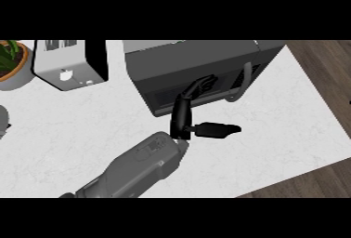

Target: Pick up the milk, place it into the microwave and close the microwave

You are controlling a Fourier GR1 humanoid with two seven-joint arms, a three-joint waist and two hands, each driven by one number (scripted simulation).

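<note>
Right of the toaster [68,62], my left hand [182,116] lays released, straight fingers [200,87] on the microwave [198,56] door [163,96]. The milk is unseen, presumably inside. I should push squarely near the handle [243,83] until it latches.

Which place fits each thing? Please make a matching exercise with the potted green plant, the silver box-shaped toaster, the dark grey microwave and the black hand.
1. green plant in orange-rimmed grey pot
2. silver box-shaped toaster
3. dark grey microwave
4. black left hand

a. fingers against the microwave's front
b. view's top left corner
c. top middle, handle at its right
d. between plant and microwave

Pairs: 1-b, 2-d, 3-c, 4-a
</note>
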